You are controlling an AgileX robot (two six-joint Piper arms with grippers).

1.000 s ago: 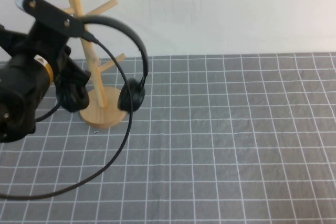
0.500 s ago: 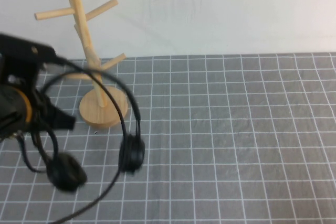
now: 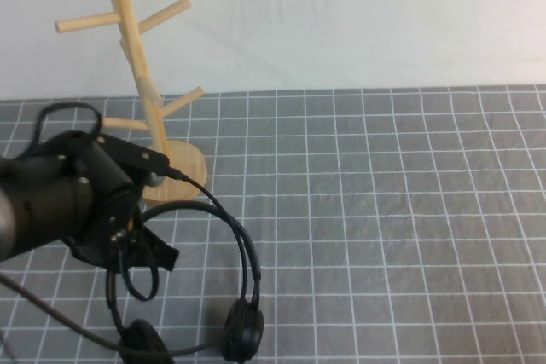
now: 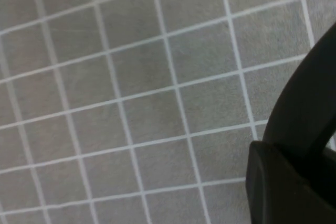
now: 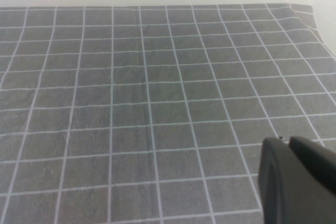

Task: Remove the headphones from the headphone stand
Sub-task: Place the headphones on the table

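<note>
Left gripper (image 3: 128,240), near side of the headphone stand (image 3: 145,100), clamped on the headphones (image 3: 230,296), clear of pegs. Right gripper (image 5: 299,182): jaw state indeterminable.

No readable text, labels, brands, numbers or signs anywhere. Headphones (image 3: 241,296), wooden headphone stand (image 3: 153,117), and grid-lined grey mat (image 3: 384,228) all unmarked; the mat carries only plain white lines.
</note>
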